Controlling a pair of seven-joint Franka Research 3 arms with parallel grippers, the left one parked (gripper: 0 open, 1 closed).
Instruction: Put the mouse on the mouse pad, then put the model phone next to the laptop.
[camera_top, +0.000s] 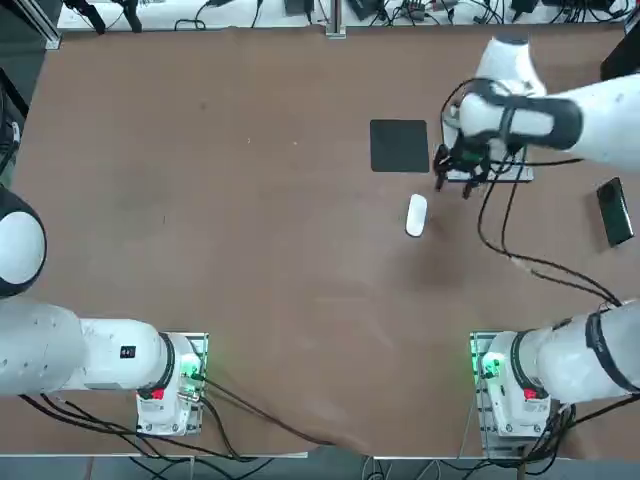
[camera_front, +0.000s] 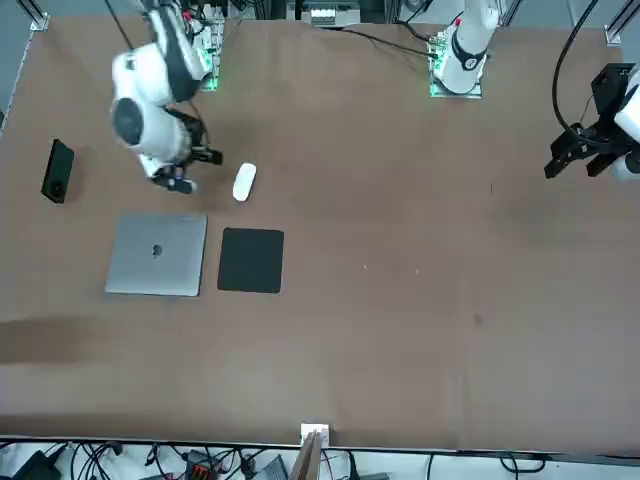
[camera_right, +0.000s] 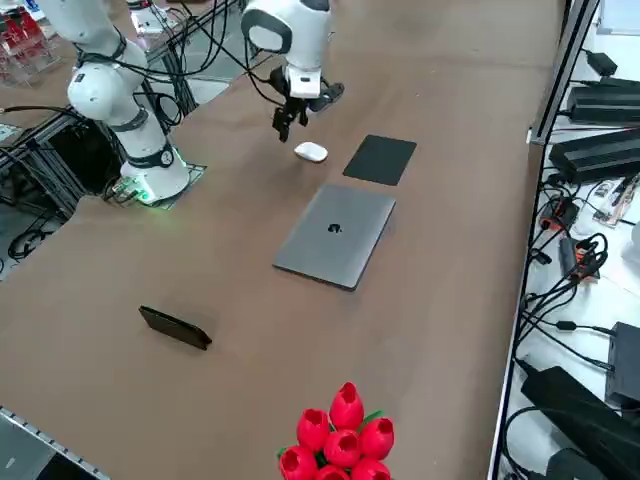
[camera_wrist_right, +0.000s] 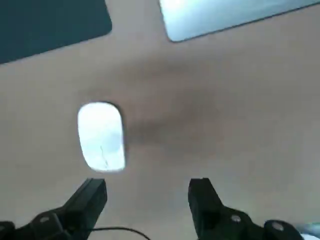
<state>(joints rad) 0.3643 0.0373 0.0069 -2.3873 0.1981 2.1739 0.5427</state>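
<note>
Right gripper (camera_wrist_right: 148, 184) | fingers (camera_wrist_right: 94, 197) spread | pointing down | over table (camera_wrist_right: 260, 130) near mouse (camera_wrist_right: 101, 136)

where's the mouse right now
In the top view, the mouse lies on the bare table just below the mouse pad, left of the right hand.

In the front view you have a white mouse (camera_front: 244, 182) at upper centre and a silver-grey laptop (camera_front: 157, 255) at left.

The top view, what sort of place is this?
Probably a robotics lab: a robot arm with an open black pincer works above a broad brown table, cables trail from the arms, and everyday things like a laptop and a mouse are laid out.
</note>
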